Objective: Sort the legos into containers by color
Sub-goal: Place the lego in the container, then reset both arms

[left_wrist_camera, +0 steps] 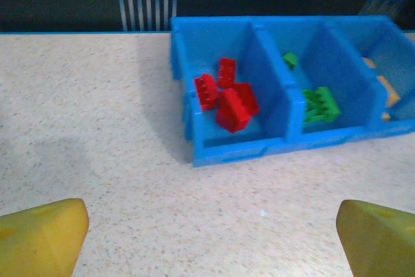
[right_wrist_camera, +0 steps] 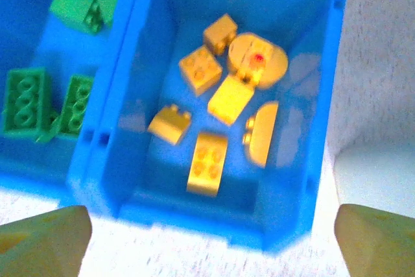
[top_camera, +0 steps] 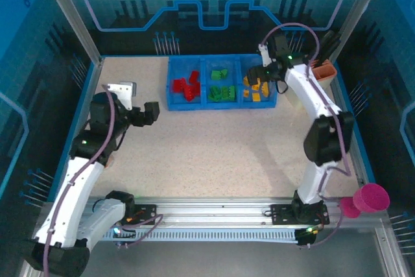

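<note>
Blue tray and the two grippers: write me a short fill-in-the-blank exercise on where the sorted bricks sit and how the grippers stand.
1. The red bricks lie in the ____ compartment of the blue tray.
2. The green bricks lie in the ____ compartment.
3. The right gripper, jaws ____, hovers above the yellow bricks.
4. The open left gripper holds ____.
Missing words: left; middle; open; nothing.

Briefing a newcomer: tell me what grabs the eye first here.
The blue tray at the table's far edge holds red legos left, green legos middle, yellow legos right. The right pincer hangs open above the yellow ones; a pink cup sits at the near right corner.
</note>
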Robot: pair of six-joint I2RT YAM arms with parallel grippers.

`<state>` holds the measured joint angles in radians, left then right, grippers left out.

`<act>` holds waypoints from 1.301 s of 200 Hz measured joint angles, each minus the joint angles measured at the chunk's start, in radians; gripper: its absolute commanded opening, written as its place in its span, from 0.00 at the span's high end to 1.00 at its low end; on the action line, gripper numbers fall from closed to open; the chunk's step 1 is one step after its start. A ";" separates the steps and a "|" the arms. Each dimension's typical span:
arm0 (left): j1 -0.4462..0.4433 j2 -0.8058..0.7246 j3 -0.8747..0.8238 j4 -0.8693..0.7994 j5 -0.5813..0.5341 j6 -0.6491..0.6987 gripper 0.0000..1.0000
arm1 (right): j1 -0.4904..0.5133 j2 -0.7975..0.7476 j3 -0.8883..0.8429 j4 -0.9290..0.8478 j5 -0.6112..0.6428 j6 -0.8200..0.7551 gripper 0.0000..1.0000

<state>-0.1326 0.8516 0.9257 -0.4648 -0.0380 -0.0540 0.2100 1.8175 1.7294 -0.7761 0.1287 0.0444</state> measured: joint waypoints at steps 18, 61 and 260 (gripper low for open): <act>0.007 0.003 -0.116 0.129 -0.079 0.001 0.01 | 0.000 -0.158 -0.187 0.069 -0.021 0.003 0.00; 0.061 0.030 -0.469 0.592 -0.226 0.029 0.01 | 0.000 -0.424 -0.584 0.273 -0.036 0.049 0.00; 0.101 0.702 -0.561 1.364 -0.110 0.054 0.01 | -0.021 -0.427 -1.315 1.339 0.128 -0.098 0.00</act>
<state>-0.0311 1.5532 0.3649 0.8989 -0.1482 -0.0002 0.1890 1.3907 0.4149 0.5632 0.2569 -0.0532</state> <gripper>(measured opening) 0.994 0.997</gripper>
